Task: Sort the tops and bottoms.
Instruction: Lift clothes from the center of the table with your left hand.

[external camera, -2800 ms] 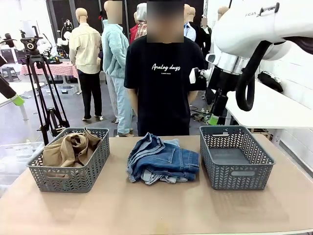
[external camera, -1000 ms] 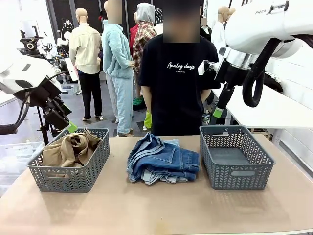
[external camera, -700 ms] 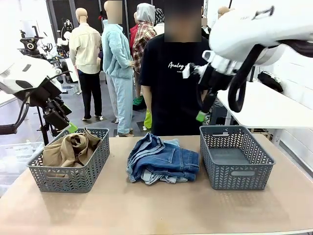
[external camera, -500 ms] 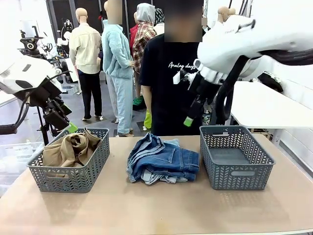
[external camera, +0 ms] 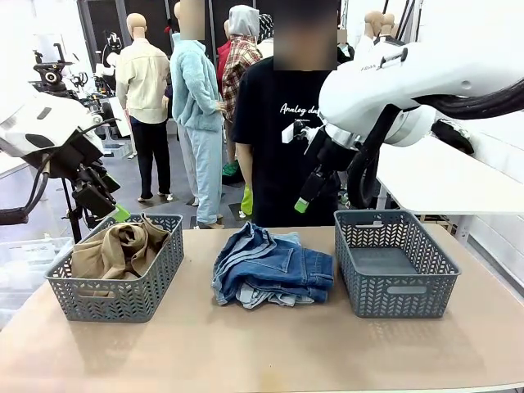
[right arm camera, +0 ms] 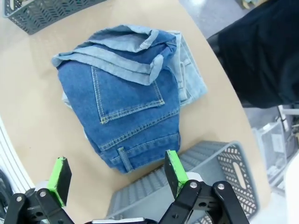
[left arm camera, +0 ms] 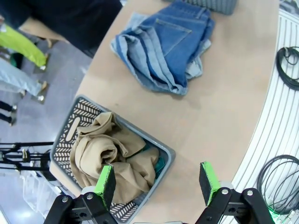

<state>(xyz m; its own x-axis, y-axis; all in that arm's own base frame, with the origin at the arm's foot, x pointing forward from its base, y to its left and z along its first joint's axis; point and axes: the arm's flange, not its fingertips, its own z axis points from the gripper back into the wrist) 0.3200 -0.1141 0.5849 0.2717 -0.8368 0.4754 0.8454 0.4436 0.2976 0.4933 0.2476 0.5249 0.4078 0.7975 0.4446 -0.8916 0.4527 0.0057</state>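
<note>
**Over the tabletop [external camera: 262, 352], jaws open and nothing held**

Between the grey left basket [external camera: 115, 299] and the right basket [external camera: 395, 304], the darker denim [external camera: 282, 266] lies folded on top of the pale denim [right arm camera: 190, 79]. The tan shirt [external camera: 115, 246] is heaped in the left basket, with a teal garment [left arm camera: 159, 164] peeking from under it. The left end effector [left arm camera: 156, 179] hangs above that basket, jaws wide apart and gripping nothing. The right end effector [right arm camera: 117, 172] hovers over the denim, likewise spread and bare.

Front level; wrists overhead; denim [right arm camera: 122, 93] common.
</note>
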